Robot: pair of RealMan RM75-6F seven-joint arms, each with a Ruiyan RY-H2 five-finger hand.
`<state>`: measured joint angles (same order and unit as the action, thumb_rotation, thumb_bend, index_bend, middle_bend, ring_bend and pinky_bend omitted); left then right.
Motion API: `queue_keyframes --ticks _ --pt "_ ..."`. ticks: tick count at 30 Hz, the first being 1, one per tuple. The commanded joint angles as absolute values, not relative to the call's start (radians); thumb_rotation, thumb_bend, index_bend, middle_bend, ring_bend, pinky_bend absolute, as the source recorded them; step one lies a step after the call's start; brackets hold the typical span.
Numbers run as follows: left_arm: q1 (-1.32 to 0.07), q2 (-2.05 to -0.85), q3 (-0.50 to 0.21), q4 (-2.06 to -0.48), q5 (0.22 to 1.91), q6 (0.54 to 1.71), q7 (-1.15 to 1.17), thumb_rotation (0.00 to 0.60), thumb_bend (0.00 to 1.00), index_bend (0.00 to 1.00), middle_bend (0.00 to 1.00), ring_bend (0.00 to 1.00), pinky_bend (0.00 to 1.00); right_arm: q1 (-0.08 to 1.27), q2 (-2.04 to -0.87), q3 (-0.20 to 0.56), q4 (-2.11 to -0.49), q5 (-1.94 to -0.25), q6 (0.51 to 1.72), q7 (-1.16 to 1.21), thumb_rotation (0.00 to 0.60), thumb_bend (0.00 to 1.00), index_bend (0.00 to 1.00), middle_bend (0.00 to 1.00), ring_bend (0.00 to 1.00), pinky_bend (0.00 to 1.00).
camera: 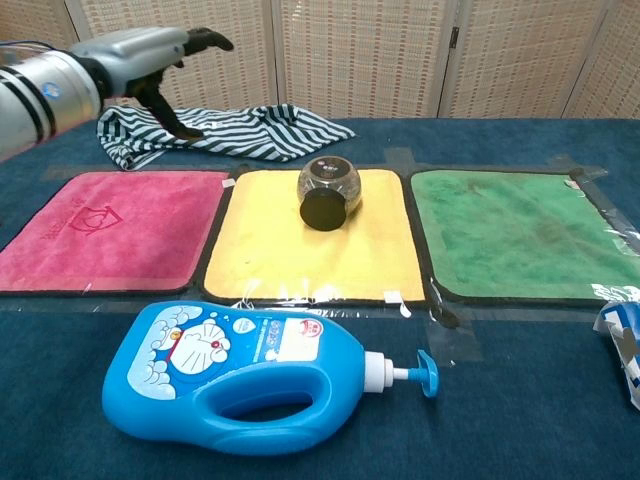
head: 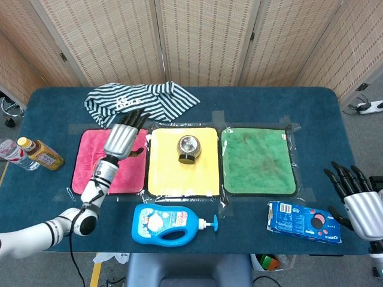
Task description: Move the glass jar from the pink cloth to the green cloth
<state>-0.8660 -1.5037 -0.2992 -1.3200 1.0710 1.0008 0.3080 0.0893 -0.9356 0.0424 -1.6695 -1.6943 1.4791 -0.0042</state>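
The round glass jar (head: pixel 187 147) with a black lid lies tilted on the yellow cloth (head: pixel 179 179), also seen as the jar (camera: pixel 329 191) on the yellow cloth (camera: pixel 310 265) in the chest view. Nothing lies on the pink cloth (head: pixel 90 173) or the green cloth (head: pixel 258 160). My left hand (head: pixel 124 136) hovers over the pink cloth's far right corner, fingers apart, holding nothing; in the chest view the left hand (camera: pixel 160 60) is raised at the upper left. My right hand (head: pixel 356 200) appears at the right edge, fingers spread, holding nothing.
A blue detergent bottle (head: pixel 170 224) lies near the front edge. A blue biscuit packet (head: pixel 304 222) sits front right beside the right hand. A striped garment (head: pixel 140 101) lies at the back. Bottles (head: pixel 36 153) stand at the left edge.
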Motion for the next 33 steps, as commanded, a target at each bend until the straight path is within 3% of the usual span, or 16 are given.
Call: queue_keyframes --ticks 1,9,18,25,33 --pt "-0.802 -1.446 -0.281 -1.364 1.084 1.058 0.258 0.6 0.28 0.0 0.0 0.0 0.18 0.146 -0.919 0.049 -1.702 -1.733 1.421 -0.032 0.6 0.33 0.03 0.0 0.09 0.0" --pt "-0.691 -1.343 -0.221 -1.438 1.16 1.145 0.199 0.6 0.29 0.0 0.0 0.0 0.18 0.35 -0.939 0.101 -1.756 -1.752 1.188 -0.058 0.6 0.33 0.05 0.08 0.09 0.0" --pt "-0.597 -1.262 -0.163 -1.515 1.266 1.237 0.153 0.6 0.3 0.0 0.0 0.0 0.18 0.67 -1.028 0.223 -1.756 -1.632 0.811 -0.144 0.6 0.33 0.05 0.08 0.09 0.0" --pt "-0.546 -1.224 -0.143 -1.552 1.325 1.291 0.127 0.6 0.3 0.0 0.0 0.0 0.18 0.894 -1.158 0.282 -1.63 -1.541 0.598 -0.24 0.6 0.33 0.1 0.1 0.13 0.0" --pt "-0.509 -1.212 -0.134 -1.552 1.335 1.301 0.101 0.6 0.3 0.0 0.0 0.0 0.18 1.052 -1.312 0.284 -1.438 -1.473 0.491 -0.285 0.6 0.42 0.18 0.14 0.17 0.0"
